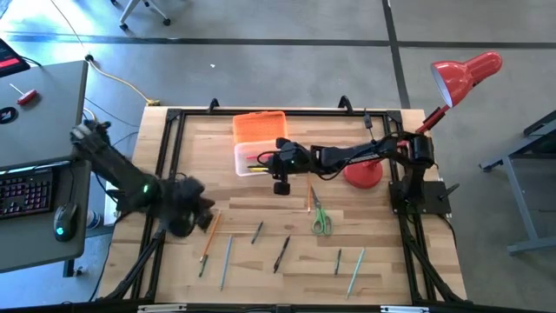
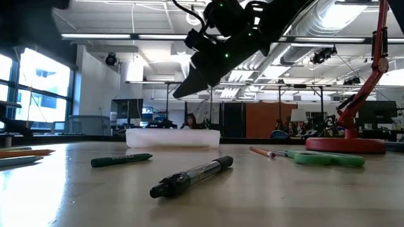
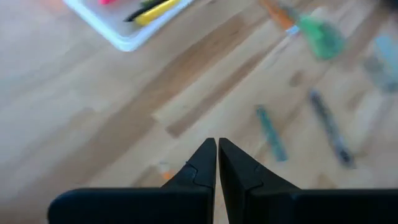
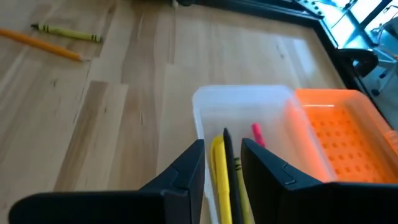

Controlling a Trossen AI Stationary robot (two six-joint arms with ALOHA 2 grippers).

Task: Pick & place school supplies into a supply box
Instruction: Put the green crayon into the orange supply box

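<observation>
two dark robot hands: the right hand (image 4: 222, 163), fingers apart, hovers over the clear plastic supply box (image 1: 254, 158); the left hand (image 3: 217, 163), fingers together, hovers at seven o'clock.

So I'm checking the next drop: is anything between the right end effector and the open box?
Nothing visible. The right end effector hangs over the clear box, fingers open; only markers and crayons already lie inside, and the orange lid is folded back.
</observation>
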